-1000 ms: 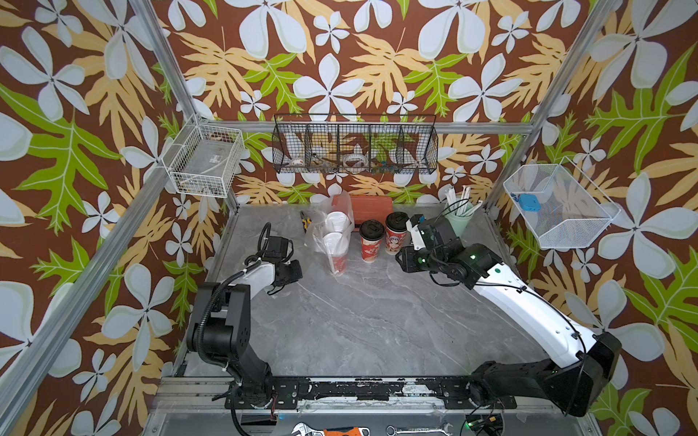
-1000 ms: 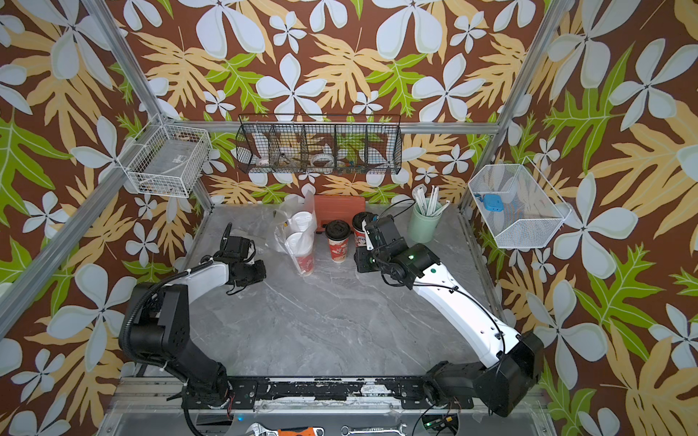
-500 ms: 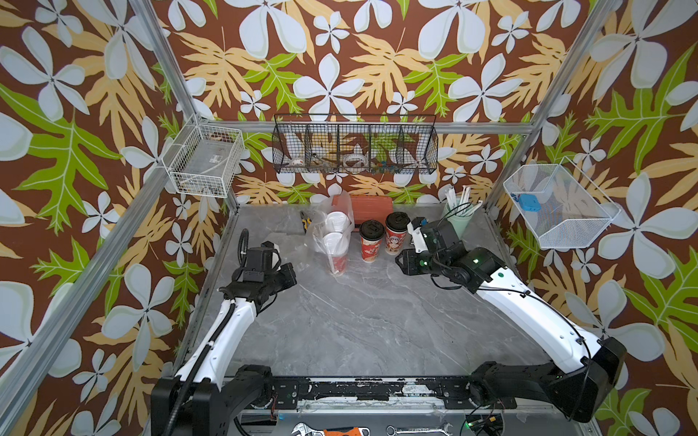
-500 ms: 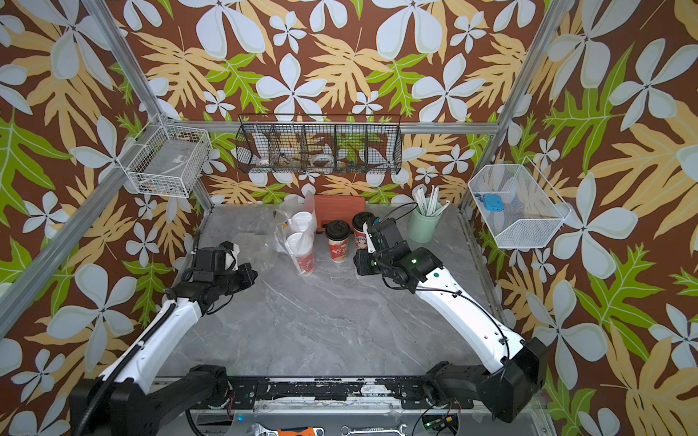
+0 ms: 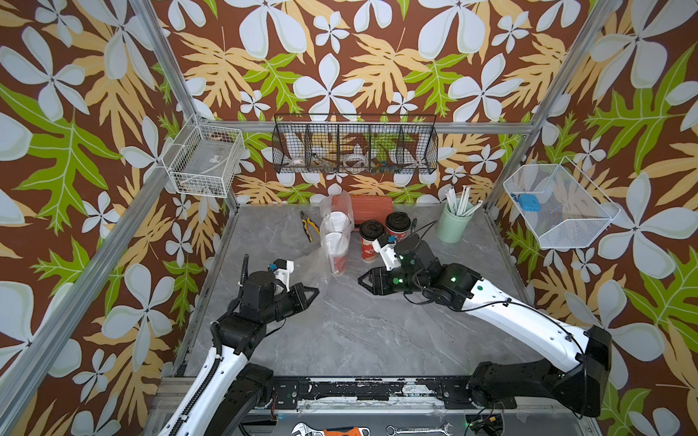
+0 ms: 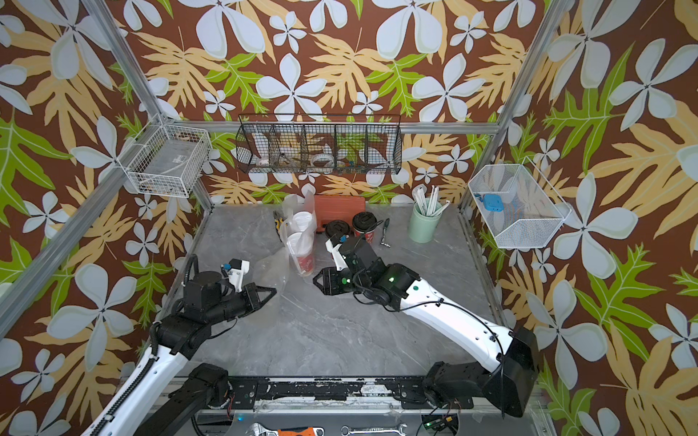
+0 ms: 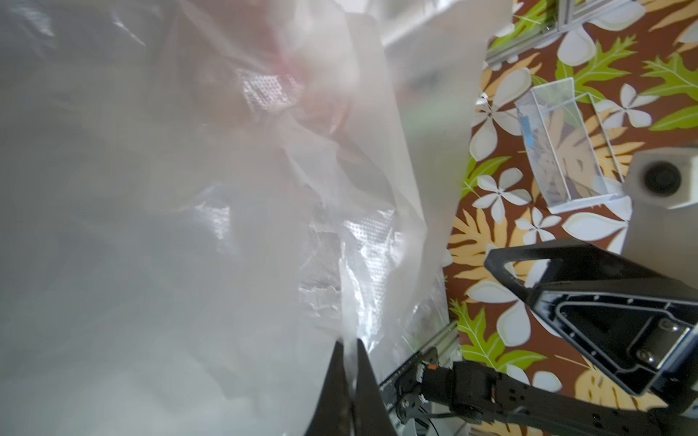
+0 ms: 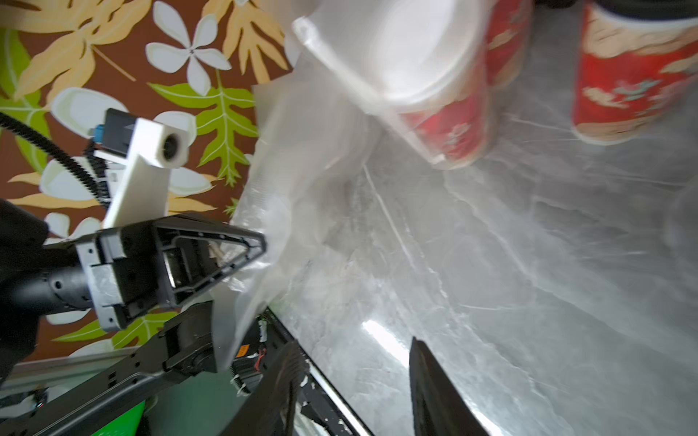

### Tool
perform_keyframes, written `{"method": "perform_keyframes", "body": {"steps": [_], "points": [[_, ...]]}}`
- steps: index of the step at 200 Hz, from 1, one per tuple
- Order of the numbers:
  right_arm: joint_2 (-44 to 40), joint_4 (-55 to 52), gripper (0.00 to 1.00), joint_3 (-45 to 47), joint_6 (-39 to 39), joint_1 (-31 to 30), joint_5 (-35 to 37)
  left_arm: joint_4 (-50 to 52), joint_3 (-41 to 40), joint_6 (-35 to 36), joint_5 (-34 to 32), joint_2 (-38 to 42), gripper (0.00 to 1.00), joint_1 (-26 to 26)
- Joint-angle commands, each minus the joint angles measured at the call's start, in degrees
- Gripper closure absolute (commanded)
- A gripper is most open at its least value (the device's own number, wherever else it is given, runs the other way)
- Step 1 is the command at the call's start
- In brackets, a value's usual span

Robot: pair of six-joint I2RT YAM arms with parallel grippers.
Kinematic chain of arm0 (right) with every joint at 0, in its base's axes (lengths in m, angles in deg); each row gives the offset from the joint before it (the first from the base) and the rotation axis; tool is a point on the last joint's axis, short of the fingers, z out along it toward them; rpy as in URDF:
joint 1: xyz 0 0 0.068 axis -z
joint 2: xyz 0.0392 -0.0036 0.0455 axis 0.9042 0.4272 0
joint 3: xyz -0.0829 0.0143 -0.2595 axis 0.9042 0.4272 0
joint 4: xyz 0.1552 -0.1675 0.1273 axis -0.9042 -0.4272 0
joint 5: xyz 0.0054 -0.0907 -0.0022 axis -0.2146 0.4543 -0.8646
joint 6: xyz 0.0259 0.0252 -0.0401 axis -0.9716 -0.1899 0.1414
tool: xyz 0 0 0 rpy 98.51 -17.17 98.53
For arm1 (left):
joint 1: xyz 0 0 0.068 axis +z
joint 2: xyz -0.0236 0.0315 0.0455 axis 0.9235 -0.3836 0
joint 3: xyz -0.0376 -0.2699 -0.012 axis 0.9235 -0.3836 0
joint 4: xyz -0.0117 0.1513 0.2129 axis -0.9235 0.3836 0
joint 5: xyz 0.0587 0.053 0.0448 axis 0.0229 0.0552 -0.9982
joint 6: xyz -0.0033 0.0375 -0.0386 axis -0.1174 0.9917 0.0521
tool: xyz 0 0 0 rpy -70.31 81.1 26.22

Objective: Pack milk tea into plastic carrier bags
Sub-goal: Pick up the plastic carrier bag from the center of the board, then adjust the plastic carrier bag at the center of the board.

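Observation:
Two white-lidded milk tea cups (image 5: 337,241) (image 6: 302,241) stand inside one clear plastic carrier bag (image 5: 342,211). Two black-lidded milk tea cups (image 5: 372,236) (image 5: 396,224) stand bare just right of it. A second, empty plastic carrier bag (image 5: 306,267) (image 6: 270,268) hangs crumpled in front of the bagged cups. My left gripper (image 5: 315,290) (image 7: 351,343) is shut on this bag's thin film. My right gripper (image 5: 360,281) (image 8: 355,347) is open and holds nothing, hovering high over the table right of the empty bag, tips pointing at it.
A mint-green cup of white straws (image 5: 453,222) stands at the back right. A red box (image 5: 372,205) sits against the back wall behind the cups, and yellow-handled pliers (image 5: 306,226) lie left of the bagged cups. A small tool (image 6: 385,234) lies beside the black-lidded cups.
The left gripper has closed on the empty bag and shifted right and forward with it. The right gripper has moved left and forward, away from the black-lidded cups.

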Motion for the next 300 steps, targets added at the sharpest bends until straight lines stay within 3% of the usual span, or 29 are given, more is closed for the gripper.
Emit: {"method": "perform_keyframes", "body": {"steps": [1, 44, 102, 133, 165, 203, 242, 300], "points": [[0.6, 7.1, 0.51, 0.5, -4.9, -2.8, 0.7, -7.4, -2.0, -8.9, -3.3, 1.3, 1.0, -5.6], [-0.7, 10.9, 0.53, 5.4, -9.5, -5.4, 3.3, -14.0, -4.3, -13.2, -6.8, 0.7, 1.0, -12.6], [0.9, 11.8, 0.61, 5.5, -10.2, -5.4, 5.4, -16.0, -5.4, -13.1, -6.0, 0.0, 1.0, -13.1], [2.9, 10.5, 0.74, 3.7, -9.6, -5.4, 7.0, -16.1, -5.4, -12.9, -5.7, 0.3, 1.0, -13.1], [4.9, 10.5, 0.78, 2.6, -9.1, -5.4, 6.4, -16.1, -5.6, -13.2, -5.6, 0.9, 1.0, -13.1], [6.6, 11.6, 0.7, 2.5, -8.4, -5.4, 3.7, -16.4, -6.0, -13.5, -5.4, 1.1, 1.0, -13.1], [7.8, 13.5, 0.68, 2.5, -8.2, -5.8, 0.9, -16.7, -6.1, -13.5, -5.3, 1.0, 1.0, -13.1], [6.6, 11.5, 0.96, 2.5, -8.2, -5.9, 3.1, -13.4, -5.1, -12.6, -8.4, 2.8, 1.0, -13.1]]}}
